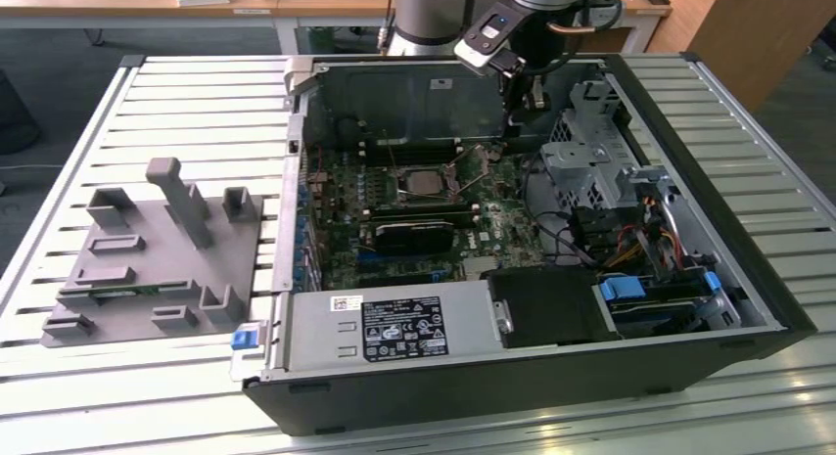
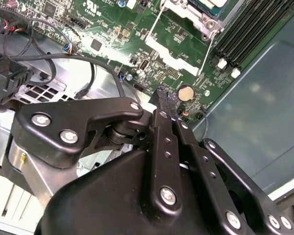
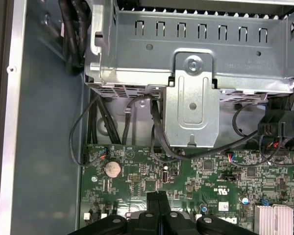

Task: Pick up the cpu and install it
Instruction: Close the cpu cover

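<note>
We see the black metal pincer down inside the big open black computer case. It hangs over the far corner of the flat green circuit board. In both wrist views its 2 thin fingers press flat together with nothing between them, so the pincer is closed and holds nothing. We think closed fingers make it slim, which helps in such a tight corner.

The small flat square grey cpu seems to lie in the square socket in the middle of the board, well apart from the pincer. We think it already sits in place. A thin silver bar beside the socket looks lifted, so the socket may not be locked.

The fingertips hover just above the board, near a round silver coin battery. A silver metal cage with slots stands close on 1 side, and the smooth grey-blue case wall is close on another. Black cables loop from the cage down to the board. So there is little room sideways, but the case has no lid, so the way up is open.

A grey plastic tray with posts rests on the slatted metal table at the exterior view's left, outside the case.
</note>
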Controlling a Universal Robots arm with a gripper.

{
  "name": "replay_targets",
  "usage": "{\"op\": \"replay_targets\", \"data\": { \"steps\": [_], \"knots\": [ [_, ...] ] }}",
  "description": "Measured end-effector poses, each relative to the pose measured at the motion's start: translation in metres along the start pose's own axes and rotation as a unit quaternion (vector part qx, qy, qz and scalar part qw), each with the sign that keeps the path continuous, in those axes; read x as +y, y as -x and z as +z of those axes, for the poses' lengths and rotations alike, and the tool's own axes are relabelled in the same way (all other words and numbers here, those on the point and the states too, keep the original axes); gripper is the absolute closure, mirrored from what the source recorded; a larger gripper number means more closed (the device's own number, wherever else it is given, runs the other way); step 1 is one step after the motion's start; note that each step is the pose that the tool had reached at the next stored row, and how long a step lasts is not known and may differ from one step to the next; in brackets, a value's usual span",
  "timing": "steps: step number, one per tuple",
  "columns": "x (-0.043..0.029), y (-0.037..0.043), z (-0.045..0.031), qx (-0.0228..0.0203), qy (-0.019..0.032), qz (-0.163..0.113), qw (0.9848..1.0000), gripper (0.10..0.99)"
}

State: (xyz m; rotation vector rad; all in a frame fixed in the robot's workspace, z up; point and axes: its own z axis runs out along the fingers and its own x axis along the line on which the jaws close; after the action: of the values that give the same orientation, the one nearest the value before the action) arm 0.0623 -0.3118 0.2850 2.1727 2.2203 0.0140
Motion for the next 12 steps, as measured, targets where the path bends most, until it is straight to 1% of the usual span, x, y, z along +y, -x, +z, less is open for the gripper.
{"op": "replay_targets", "data": {
  "steps": [4, 12],
  "knots": [
    [0.0032, 0.0001, 0.0001, -0.0001, -0.0001, 0.0, 1.0, 0.98],
    [0.0025, 0.0, 0.0001, 0.0, 0.0, 0.0, 1.0, 0.98]
  ]
}}
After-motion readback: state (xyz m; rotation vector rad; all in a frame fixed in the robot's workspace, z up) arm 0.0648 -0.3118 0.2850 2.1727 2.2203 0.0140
